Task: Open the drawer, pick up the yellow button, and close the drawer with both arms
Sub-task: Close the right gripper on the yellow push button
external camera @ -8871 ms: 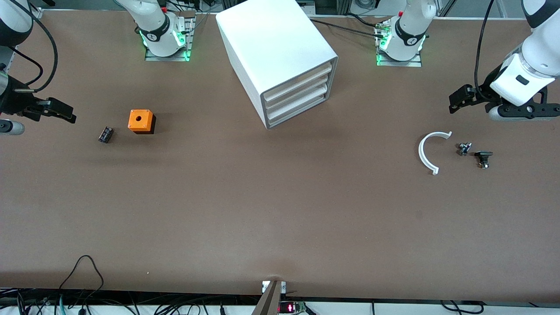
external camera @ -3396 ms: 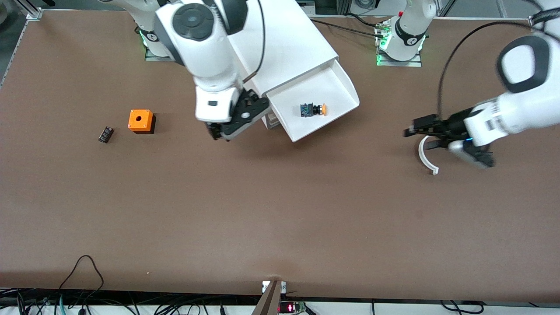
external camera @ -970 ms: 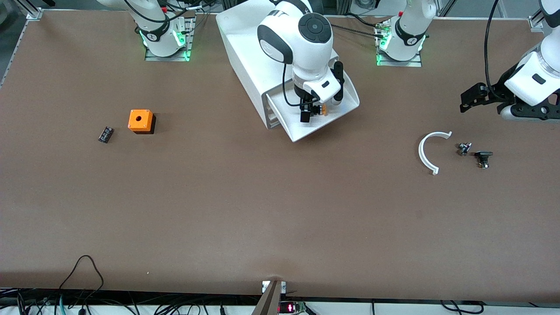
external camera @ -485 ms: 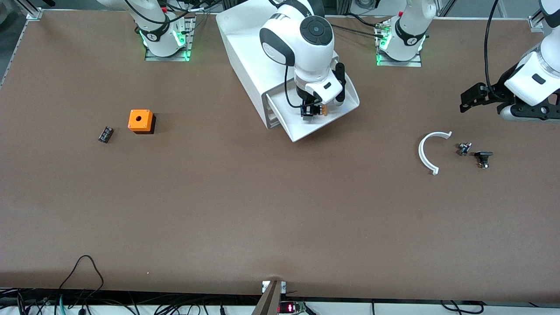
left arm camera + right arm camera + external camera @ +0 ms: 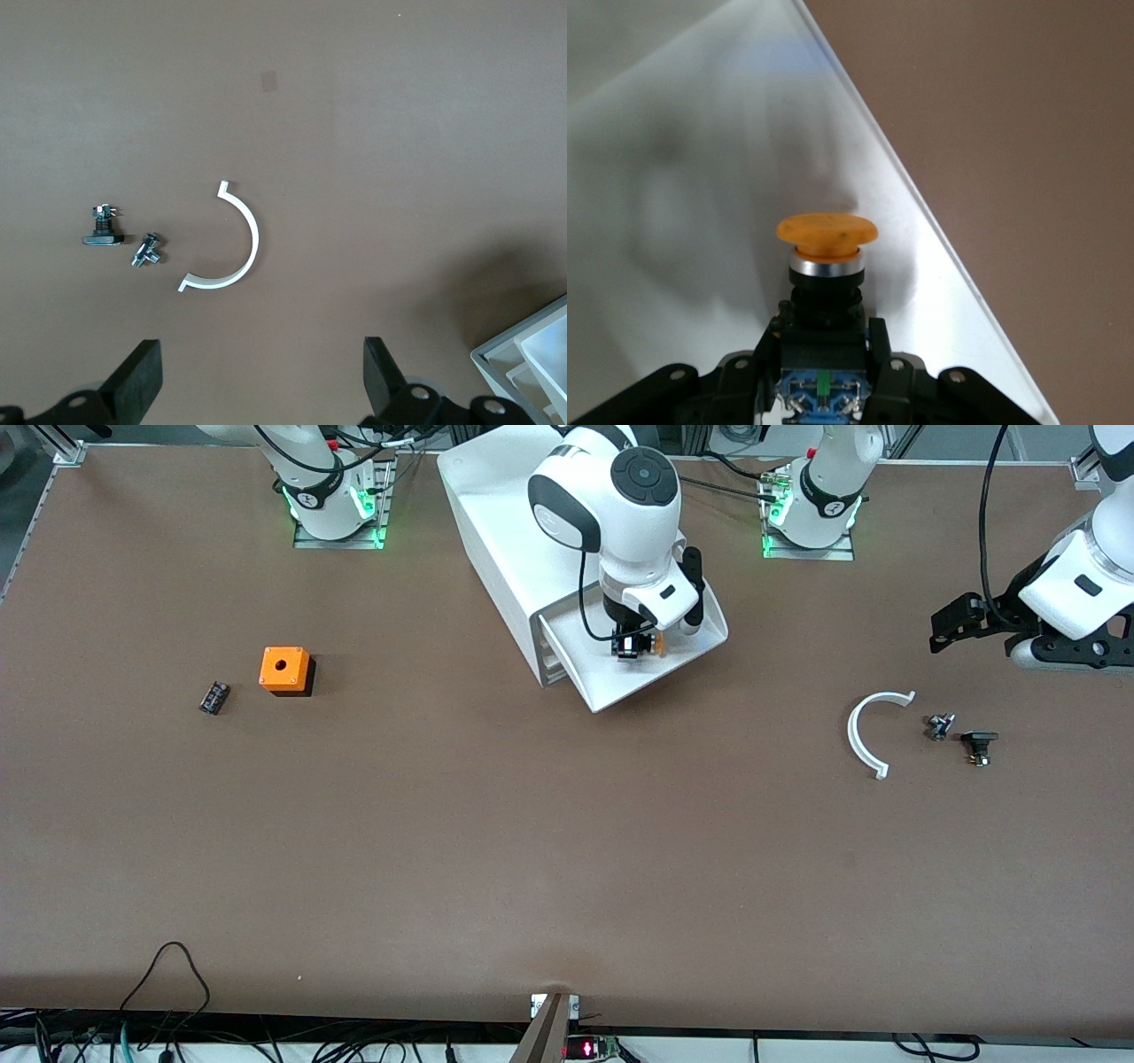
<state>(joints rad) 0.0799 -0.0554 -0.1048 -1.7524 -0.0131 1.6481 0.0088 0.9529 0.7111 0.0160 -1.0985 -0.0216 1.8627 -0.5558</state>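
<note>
I see my right end effector (image 5: 631, 646) clamping the orange-capped dark push button (image 5: 640, 645) inside the pulled-out white top drawer (image 5: 620, 682); my left end effector (image 5: 941, 631) waits spread wide over the table (image 5: 567, 850).

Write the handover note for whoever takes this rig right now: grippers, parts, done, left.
Right gripper: jaws shut on the button, down in the open drawer.
Left gripper: open, waiting over the table above the white curved piece at the left arm's end.
Done: top drawer pulled out of the cabinet, button gripped.
Left: lift the button out, then close the drawer.
</note>
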